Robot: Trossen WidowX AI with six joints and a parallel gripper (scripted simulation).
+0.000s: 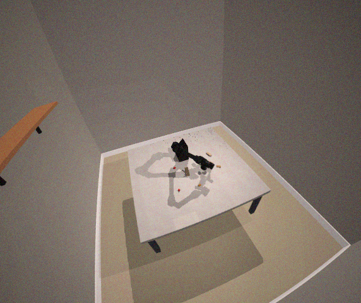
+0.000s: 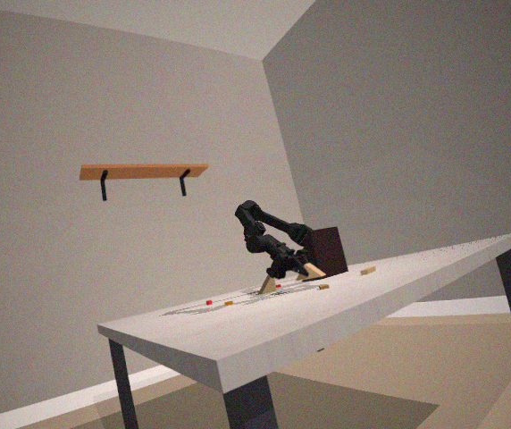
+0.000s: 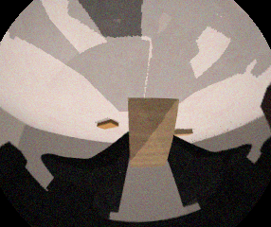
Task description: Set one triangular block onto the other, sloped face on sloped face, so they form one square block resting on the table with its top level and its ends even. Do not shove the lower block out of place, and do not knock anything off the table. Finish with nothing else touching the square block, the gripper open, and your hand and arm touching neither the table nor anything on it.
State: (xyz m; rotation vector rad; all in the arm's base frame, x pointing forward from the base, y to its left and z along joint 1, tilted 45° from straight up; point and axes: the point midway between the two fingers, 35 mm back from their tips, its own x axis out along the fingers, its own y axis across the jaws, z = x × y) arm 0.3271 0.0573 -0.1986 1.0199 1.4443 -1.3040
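Clamping my pincer [image 2: 280, 272] on one triangular block [image 2: 268, 285] lifted off the bench [image 2: 292, 323], I judged the grasp done; next, bringing it onto the other block [image 2: 314, 271] just right.

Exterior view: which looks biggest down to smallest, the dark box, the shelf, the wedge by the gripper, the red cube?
1. Shelf, though distance makes true size unsure.
2. Dark box.
3. Wedge.
4. Red cube.
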